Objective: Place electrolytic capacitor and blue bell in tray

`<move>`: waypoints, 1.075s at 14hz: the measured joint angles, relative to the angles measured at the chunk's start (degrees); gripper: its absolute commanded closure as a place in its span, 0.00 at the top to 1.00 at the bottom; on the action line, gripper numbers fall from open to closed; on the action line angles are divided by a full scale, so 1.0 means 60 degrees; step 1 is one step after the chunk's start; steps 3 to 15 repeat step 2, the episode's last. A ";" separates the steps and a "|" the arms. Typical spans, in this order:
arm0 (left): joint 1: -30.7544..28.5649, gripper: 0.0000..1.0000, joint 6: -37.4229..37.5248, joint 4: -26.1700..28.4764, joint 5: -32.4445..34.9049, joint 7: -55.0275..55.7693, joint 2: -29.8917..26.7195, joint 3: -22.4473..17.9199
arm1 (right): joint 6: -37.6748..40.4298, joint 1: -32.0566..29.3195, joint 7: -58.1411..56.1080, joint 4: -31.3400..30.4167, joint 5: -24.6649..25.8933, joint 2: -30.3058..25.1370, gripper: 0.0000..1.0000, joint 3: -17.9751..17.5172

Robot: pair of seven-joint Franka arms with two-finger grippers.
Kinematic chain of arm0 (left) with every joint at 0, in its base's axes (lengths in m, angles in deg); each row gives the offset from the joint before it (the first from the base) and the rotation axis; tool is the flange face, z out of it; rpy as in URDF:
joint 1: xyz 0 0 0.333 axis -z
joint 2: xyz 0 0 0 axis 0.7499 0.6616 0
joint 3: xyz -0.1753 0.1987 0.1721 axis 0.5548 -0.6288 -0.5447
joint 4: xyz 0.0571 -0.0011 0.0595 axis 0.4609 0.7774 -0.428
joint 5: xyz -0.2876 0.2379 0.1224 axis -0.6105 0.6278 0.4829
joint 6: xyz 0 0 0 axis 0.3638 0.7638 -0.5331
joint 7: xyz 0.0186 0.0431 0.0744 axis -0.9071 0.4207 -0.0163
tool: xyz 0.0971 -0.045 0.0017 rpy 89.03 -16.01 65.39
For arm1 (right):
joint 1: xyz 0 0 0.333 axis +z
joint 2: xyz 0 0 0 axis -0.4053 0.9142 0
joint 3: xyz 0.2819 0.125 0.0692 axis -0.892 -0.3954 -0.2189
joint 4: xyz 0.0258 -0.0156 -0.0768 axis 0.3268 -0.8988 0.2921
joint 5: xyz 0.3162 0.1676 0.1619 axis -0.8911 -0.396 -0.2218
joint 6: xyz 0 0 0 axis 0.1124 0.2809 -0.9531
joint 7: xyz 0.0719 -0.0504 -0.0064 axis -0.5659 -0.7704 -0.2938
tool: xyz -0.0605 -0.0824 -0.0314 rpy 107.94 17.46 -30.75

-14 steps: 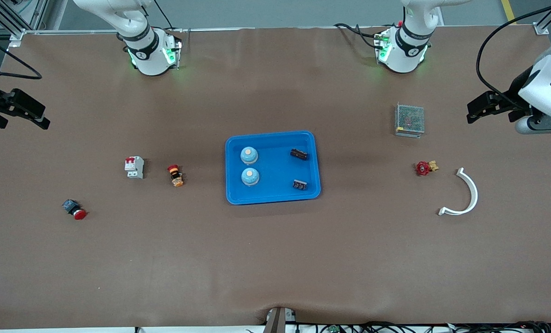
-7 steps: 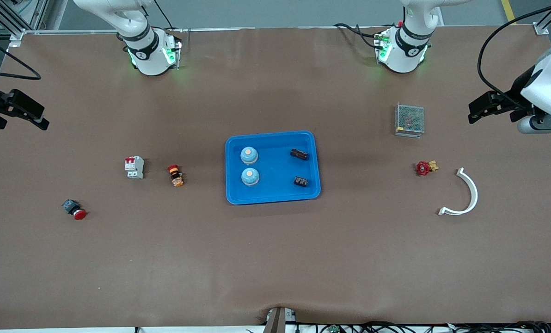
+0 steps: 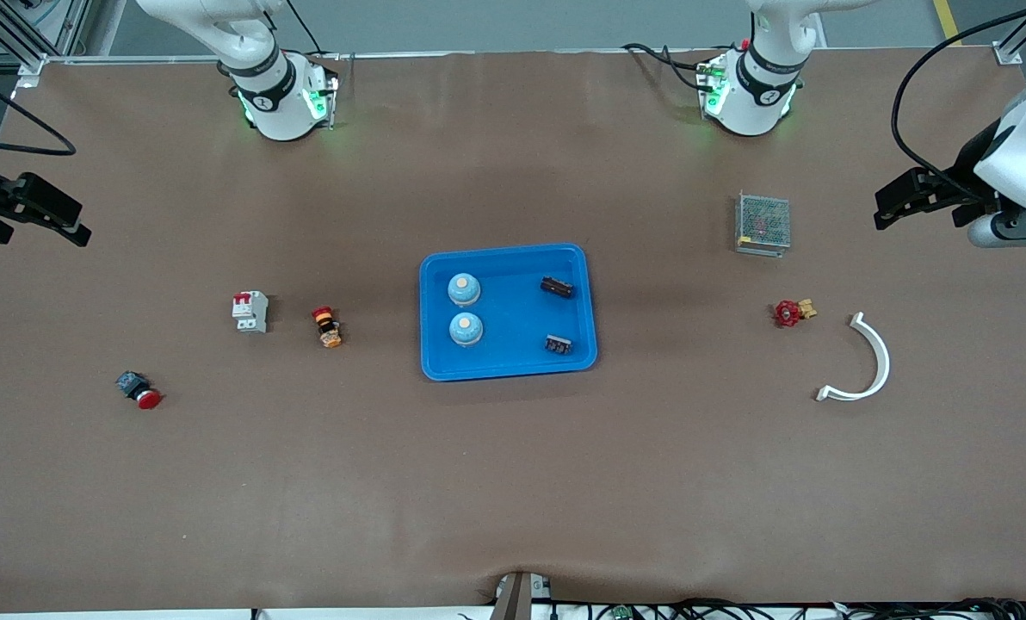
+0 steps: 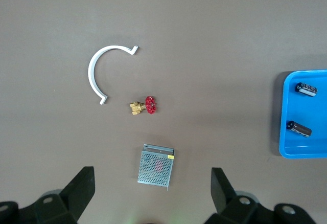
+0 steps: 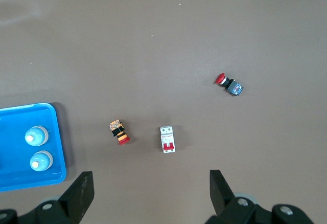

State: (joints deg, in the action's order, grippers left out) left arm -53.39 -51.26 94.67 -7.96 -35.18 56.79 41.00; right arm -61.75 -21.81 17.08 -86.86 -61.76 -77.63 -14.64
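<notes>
Two pale blue dome-shaped bells (image 3: 464, 309) and two black electrolytic capacitors (image 3: 558, 315) lie in the bright blue rectangular plastic tray (image 3: 509, 370), so the task looks complete, while the left gripper (image 3: 896, 202) and right gripper (image 3: 52, 220) hang spread and empty over the table ends.

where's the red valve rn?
The red valve sits on the table toward the left arm's end, between the tray and the white curved piece, nearer the front camera than the grey mesh box.

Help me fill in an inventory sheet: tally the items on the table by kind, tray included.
Blue bells: 2
Capacitors: 2
Tray: 1
Red pushbuttons: 2
Circuit breaker: 1
Mesh box: 1
Red valve: 1
White curved piece: 1
Total: 11
</notes>
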 measured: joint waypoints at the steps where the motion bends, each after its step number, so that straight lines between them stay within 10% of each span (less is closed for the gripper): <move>1: 0.0004 1.00 0.0000 0.0000 0.0000 0.0000 0.0015 0.0000 | 0.0016 0.0000 0.0003 0.0000 0.0000 0.0000 1.00 0.0003; 15: 0.0004 1.00 0.0000 0.0000 0.0000 0.0000 0.0035 0.0000 | 0.0034 0.0000 0.0005 -0.0001 0.0000 0.0003 1.00 0.0004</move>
